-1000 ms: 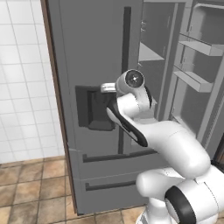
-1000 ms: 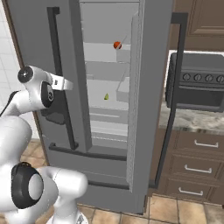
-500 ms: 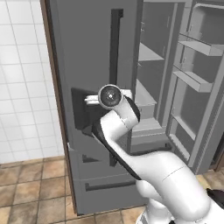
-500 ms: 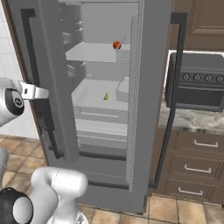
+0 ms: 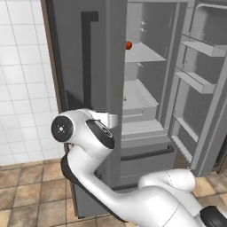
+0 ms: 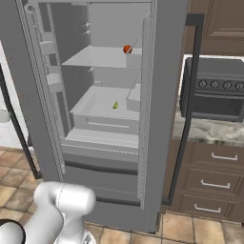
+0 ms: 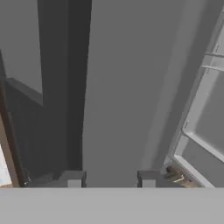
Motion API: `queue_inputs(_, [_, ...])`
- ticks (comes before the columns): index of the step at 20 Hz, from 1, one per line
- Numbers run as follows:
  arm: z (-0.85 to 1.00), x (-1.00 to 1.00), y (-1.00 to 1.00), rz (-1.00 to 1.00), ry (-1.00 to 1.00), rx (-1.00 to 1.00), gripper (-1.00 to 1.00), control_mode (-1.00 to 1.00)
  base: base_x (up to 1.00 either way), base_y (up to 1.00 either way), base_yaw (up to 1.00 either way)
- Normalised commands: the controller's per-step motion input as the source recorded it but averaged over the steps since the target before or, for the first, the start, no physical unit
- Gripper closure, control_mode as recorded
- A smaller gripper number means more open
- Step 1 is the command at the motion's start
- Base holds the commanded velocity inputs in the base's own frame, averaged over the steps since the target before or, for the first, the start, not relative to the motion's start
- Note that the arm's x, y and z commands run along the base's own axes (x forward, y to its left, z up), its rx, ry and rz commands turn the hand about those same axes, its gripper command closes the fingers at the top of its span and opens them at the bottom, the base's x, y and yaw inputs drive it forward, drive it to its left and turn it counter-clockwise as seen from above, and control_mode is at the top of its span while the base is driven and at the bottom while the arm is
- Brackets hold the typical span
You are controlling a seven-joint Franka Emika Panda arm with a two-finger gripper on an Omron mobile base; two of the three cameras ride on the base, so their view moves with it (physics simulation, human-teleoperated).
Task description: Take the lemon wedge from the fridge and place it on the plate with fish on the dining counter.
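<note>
White tiled wall point(image 5: 20, 88) at far left of the left base view, brown tiled floor point(image 5: 31, 195) below it. The fridge point(image 5: 88, 66) stands with both upper doors swung open; the left door point(image 5: 84, 88) carries a dark bar handle point(image 5: 88, 48) and the arm point(image 5: 84, 137) is bent close against that door's lower part. The jaws point(image 7: 110, 177) face the front of this door in the hand view: the two finger tips point(image 7: 72, 178) stand apart with the door's flat front directly ahead of the gap. They hold nothing visible; whether they touch the door cannot be told.

Inside the fridge, a small red-orange fruit point(image 6: 127, 48) sits at the right end of the upper shelf point(image 6: 100, 58). The lemon wedge point(image 6: 115, 105) lies lower, in the shallow white tray point(image 6: 95, 102), toward its right side and near a small box-shaped bin point(image 6: 134, 97). Bottom drawers point(image 6: 102, 181) are shut.

The right door point(image 5: 199, 84) shows its inner bins in the left base view. Right of the fridge: a dark stove point(image 6: 214, 93), a marbled table top point(image 6: 209, 131), brown drawers point(image 6: 209, 181) beneath.
</note>
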Motion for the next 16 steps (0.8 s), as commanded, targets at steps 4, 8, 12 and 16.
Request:
queue_inputs(4, [0.12, -1.00, -0.19, -0.19, 0.00, 0.02, -1.00, -1.00, 0.00, 0.00, 0.00])
queue_inputs(8, [0.53, -1.00, -0.90, -0.19, 0.00, 0.06, -1.00, -1.00, 0.00, 0.00, 0.00])
queue_inputs(12, [0.60, -0.69, -1.00, -0.10, 0.03, 0.07, -1.00, -1.00, 0.00, 0.00, 0.00])
queue_inputs(16, [0.41, -0.06, -1.00, 0.00, 0.15, 0.18, -1.00, -1.00, 0.00, 0.00, 0.00])
